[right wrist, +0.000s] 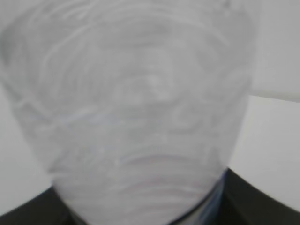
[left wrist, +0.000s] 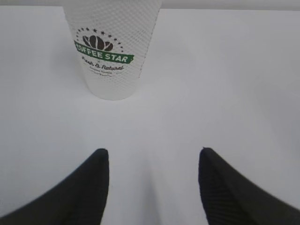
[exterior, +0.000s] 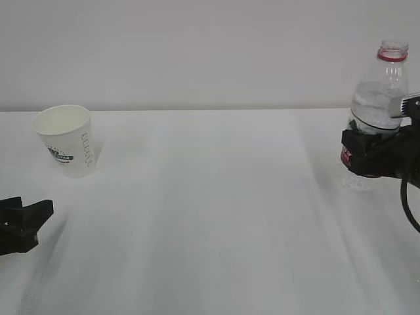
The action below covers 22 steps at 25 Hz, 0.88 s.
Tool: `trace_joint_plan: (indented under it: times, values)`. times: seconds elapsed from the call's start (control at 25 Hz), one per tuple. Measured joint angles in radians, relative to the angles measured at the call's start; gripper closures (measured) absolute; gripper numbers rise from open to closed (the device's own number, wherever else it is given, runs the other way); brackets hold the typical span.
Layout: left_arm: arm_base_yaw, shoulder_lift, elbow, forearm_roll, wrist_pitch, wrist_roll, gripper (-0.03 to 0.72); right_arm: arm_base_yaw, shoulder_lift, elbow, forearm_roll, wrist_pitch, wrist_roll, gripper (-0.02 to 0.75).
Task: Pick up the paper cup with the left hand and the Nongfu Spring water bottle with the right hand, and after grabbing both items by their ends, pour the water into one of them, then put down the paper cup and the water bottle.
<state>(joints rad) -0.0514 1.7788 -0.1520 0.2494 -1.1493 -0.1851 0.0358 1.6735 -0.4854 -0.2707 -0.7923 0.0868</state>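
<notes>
The white paper cup [exterior: 65,141] with a green logo stands upright on the table at the far left. In the left wrist view the paper cup [left wrist: 112,51] is ahead of the fingers, a clear gap away. My left gripper [exterior: 33,213] sits low at the left edge, nearer than the cup, open and empty [left wrist: 153,152]. The uncapped Nongfu Spring water bottle [exterior: 377,98] is held up off the table at the far right. My right gripper [exterior: 364,154] is shut on its labelled middle. The bottle [right wrist: 140,103] fills the right wrist view, with black fingers at both lower corners [right wrist: 138,187]. The water level is unclear.
The white table [exterior: 216,216] stretches between the two arms and ends at a pale wall behind. A black cable [exterior: 410,210] hangs from the right arm at the right edge.
</notes>
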Motion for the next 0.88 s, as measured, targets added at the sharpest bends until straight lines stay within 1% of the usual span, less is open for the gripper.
trace_joint_plan:
  times: [0.44,0.64,0.88]
  values:
    - [0.000,0.000,0.000,0.004,0.000,0.000,0.246,0.000,-0.086,0.002,0.088,0.170,0.011,0.330]
    - [0.000,0.000,0.000,0.004,0.000,0.000,0.246,0.000,-0.104,0.002,0.109,0.192,0.011,0.330]
    - [0.000,0.000,0.000,0.004,0.000,0.000,0.246,0.000,-0.111,0.008,0.150,0.260,0.013,0.330]
